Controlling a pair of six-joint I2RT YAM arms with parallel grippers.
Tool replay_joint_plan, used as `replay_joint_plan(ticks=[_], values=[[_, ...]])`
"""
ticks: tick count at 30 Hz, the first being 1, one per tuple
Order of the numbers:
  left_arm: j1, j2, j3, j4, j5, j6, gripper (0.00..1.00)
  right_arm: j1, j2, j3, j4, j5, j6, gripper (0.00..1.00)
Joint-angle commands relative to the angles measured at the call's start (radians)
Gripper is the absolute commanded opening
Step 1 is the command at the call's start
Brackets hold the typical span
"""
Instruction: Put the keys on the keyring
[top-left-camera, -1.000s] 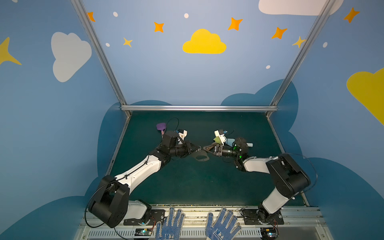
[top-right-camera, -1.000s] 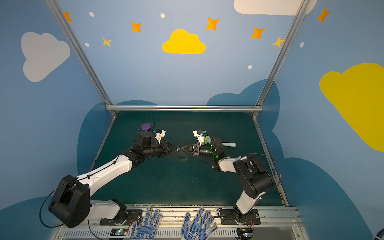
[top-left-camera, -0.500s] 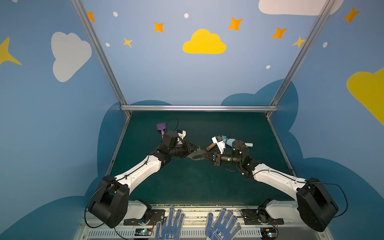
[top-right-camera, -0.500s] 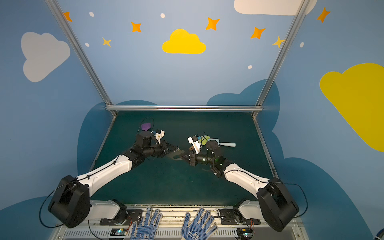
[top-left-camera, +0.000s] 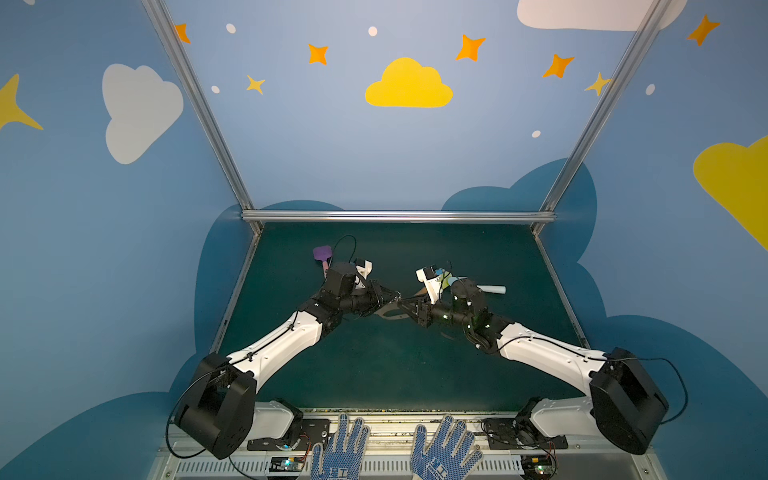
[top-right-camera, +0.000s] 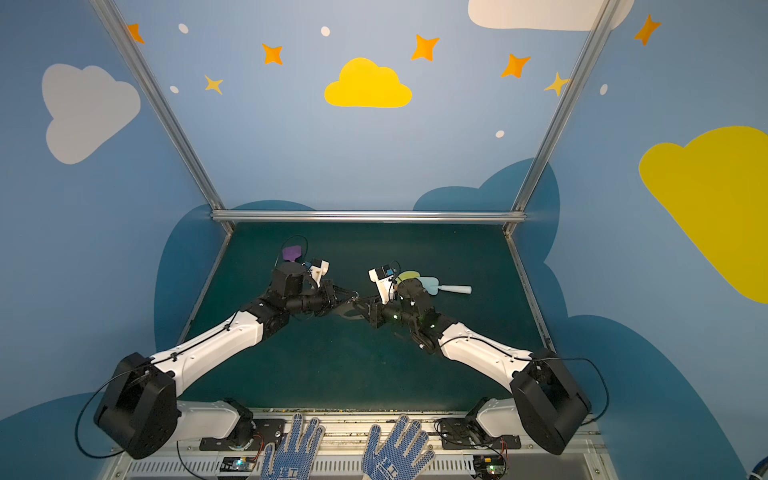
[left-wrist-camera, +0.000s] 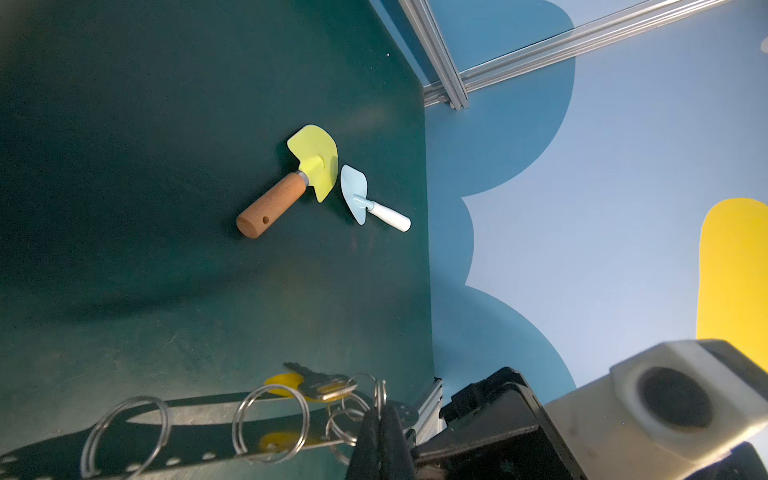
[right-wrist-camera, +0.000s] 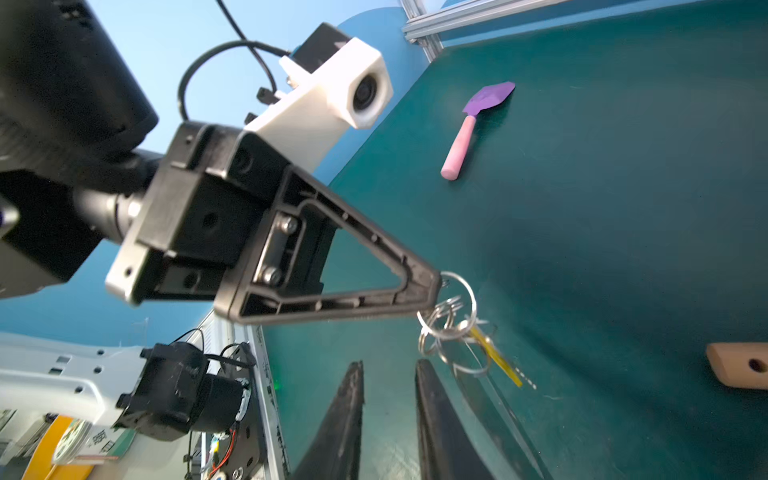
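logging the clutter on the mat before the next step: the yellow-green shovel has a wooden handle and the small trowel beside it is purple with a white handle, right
Not quite. The small trowel beside the yellow-green shovel is light blue, not purple, as the left wrist view shows. Its handle is white and the shovel's handle is wooden, as you said.

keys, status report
Left gripper shut on a metal ring, keys bunched against it. Right gripper open near keyring. Yellow shovel, blue shovel, purple shovel not in the way.
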Motion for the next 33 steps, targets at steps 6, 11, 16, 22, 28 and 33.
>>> replay_joint_plan(ticks=[6,11,16,22,28,33], values=[[-0.005,-0.038,0.013,0.038,-0.008,-0.012,0.04,0.027,0.026,0.048,-0.088,0.074,-0.030,0.28],[-0.005,-0.042,0.013,0.047,-0.005,-0.020,0.04,0.033,0.025,0.051,-0.101,0.124,-0.026,0.31],[-0.010,-0.035,0.014,0.060,0.005,-0.029,0.04,0.036,0.025,0.063,-0.090,0.143,-0.027,0.27],[-0.016,-0.026,0.011,0.063,0.002,-0.032,0.04,0.039,0.033,0.067,-0.077,0.127,-0.028,0.24],[-0.022,-0.020,0.008,0.073,0.004,-0.036,0.04,0.046,0.023,0.067,-0.069,0.145,-0.029,0.26],[-0.030,-0.017,0.009,0.077,0.004,-0.038,0.04,0.046,0.025,0.072,-0.069,0.172,-0.027,0.23]])
